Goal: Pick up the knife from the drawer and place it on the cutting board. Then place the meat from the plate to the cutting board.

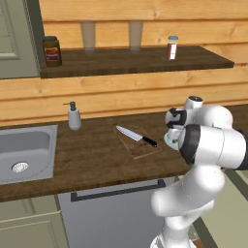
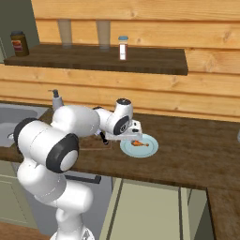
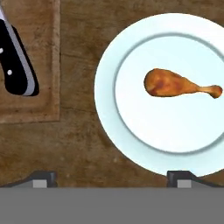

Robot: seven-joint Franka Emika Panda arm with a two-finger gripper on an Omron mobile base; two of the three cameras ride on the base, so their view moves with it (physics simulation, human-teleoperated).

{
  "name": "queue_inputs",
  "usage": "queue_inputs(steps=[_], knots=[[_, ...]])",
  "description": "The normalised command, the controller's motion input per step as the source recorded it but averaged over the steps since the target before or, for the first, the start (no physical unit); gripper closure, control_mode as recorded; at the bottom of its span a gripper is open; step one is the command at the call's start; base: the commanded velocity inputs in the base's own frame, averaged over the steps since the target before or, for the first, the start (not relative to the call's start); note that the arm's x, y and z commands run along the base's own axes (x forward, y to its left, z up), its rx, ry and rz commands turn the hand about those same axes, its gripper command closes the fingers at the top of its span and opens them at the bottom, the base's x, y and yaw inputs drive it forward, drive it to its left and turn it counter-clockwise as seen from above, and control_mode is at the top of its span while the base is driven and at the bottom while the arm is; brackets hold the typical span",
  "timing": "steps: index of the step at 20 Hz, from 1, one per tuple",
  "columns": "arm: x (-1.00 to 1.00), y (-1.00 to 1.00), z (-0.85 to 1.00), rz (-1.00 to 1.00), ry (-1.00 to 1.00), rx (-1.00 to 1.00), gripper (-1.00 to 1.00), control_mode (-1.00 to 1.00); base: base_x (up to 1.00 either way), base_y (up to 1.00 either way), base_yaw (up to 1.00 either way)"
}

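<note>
Dark wooden countertop below us, our gripper hovering with fingers spread, empty. Beyond, the meat lies on the plate toward two o'clock; small, light, probably slick, so we'd pinch its thick end. Knife rests on the cutting board at ten o'clock.

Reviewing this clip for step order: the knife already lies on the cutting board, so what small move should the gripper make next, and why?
Probably shift sideways to centre over the meat, then descend. The knife already rests on the cutting board, the drumstick still lies on the plate, and the gripper hangs open above the plate's near rim, off to one side of the meat.
</note>
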Motion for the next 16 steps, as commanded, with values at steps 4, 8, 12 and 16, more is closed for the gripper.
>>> queue_inputs(steps=[4,8,12,16], knots=[[0.01,-0.59,0.00,-0.22,0.00,0.00,-1.00,-1.00,0.00,0.00,0.00],[0.13,-0.36,0.00,-0.28,0.00,0.00,-1.00,-1.00,0.00,0.00,0.00],[0.20,-0.10,0.00,-0.41,0.00,0.04,-1.00,-1.00,0.00,0.00,0.00],[0.28,-0.19,0.00,-0.38,0.00,0.09,-1.00,-1.00,0.00,0.00,0.00]])
